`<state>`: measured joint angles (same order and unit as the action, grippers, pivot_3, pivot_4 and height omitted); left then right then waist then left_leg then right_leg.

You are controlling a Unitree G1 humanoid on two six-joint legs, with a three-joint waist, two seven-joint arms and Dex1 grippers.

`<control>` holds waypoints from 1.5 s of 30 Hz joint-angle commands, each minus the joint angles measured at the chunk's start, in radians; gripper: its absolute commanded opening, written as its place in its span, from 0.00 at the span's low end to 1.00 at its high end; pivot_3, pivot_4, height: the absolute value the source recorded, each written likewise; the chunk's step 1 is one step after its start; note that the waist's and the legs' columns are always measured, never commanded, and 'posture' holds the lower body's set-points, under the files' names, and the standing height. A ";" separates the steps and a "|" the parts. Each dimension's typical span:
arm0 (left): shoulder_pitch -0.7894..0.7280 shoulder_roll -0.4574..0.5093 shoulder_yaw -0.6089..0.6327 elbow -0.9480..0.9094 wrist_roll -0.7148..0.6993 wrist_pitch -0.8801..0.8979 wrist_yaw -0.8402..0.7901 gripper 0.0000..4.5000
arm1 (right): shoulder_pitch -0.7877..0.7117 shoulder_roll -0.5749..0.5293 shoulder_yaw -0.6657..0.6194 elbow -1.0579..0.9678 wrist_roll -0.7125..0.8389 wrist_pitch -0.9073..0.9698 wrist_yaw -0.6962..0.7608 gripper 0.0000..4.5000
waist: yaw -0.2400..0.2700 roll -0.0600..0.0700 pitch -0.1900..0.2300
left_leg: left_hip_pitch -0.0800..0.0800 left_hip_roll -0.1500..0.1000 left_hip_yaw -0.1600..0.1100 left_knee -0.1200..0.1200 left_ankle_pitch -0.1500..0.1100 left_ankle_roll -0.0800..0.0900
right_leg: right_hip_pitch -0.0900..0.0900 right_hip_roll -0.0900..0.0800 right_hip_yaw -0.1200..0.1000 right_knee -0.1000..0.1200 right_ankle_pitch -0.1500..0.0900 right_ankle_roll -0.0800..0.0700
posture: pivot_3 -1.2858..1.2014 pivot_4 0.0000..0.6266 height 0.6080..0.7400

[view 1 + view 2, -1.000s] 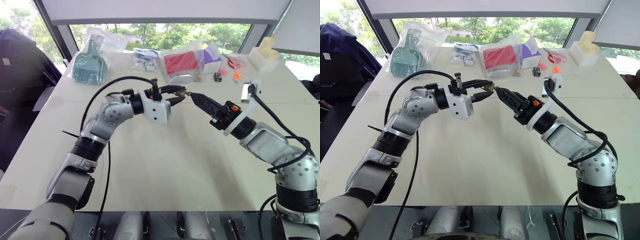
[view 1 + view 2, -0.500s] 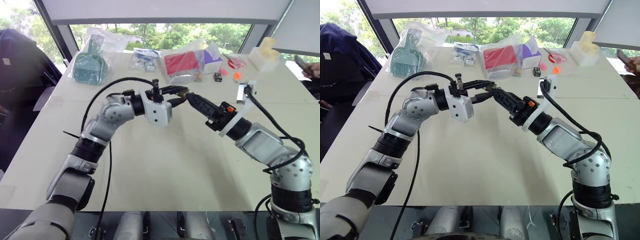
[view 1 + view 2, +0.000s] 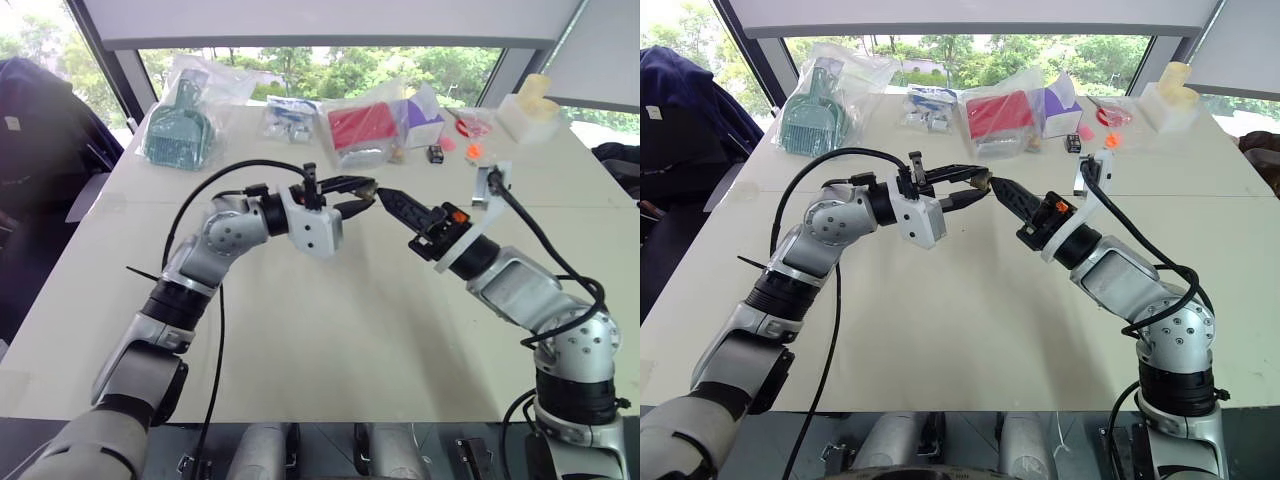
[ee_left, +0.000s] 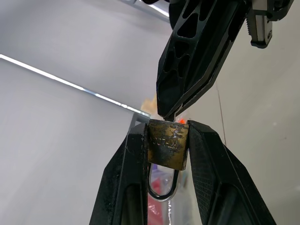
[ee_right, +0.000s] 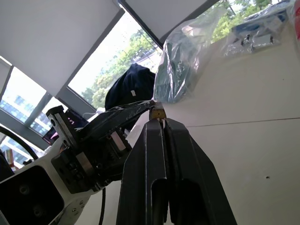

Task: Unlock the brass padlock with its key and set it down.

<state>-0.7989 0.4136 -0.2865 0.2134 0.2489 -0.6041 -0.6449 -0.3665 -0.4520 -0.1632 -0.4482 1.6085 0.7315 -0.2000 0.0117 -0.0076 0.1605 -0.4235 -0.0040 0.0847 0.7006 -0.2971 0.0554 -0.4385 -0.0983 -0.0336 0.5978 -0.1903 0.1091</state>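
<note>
Just above the centre of the left eye view, the left hand (image 3: 362, 192) pinches the brass padlock (image 4: 168, 150) between its two black fingers, held in the air above the pale tabletop (image 3: 330, 330). In the left wrist view the lock's yellow body is clamped on both sides, its silvery shackle hanging between the fingers toward the wrist. The right hand (image 3: 385, 194), fingers pressed together, meets the padlock's end with its tip. Whether a key sits between them cannot be told. Bagged items (image 3: 362, 128) lie along the tabletop's upper edge.
</note>
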 commanded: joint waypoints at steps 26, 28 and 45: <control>-0.077 0.011 0.039 -0.018 0.279 -0.183 0.344 0.15 | 0.021 0.287 0.030 0.020 0.314 -0.273 -0.432 0.01 | -0.002 0.000 0.000 | 0.000 0.000 0.000 0.000 0.000 0.000 | 0.000 0.000 0.000 0.000 0.000 0.000 | 0.52 0.24 1.00; -0.078 0.015 0.025 0.004 0.246 -0.179 0.307 0.15 | 0.022 0.265 0.035 0.015 0.276 -0.260 -0.415 0.01 | -0.001 0.000 0.000 | 0.000 0.000 0.000 0.000 0.000 0.000 | 0.000 0.000 0.000 0.000 0.000 0.000 | 0.52 0.24 1.00; -0.096 0.029 -0.007 0.107 0.049 -0.117 0.082 0.15 | -0.022 -0.116 0.001 0.026 -0.100 -0.026 0.152 0.89 | -0.001 0.001 0.000 | 0.000 0.001 0.001 -0.001 0.000 0.000 | -0.001 0.001 0.000 0.000 0.000 0.000 | 0.52 0.24 1.00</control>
<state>-0.8753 0.4450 -0.3068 0.3428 0.3204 -0.7209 -0.5647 -0.3615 -0.5803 -0.1616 -0.3894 1.5089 0.7064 -0.0690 0.0108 -0.0067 0.1610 -0.4232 -0.0033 0.0859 0.7000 -0.2971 0.0554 -0.4390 -0.0975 -0.0332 0.5979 -0.1903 0.1093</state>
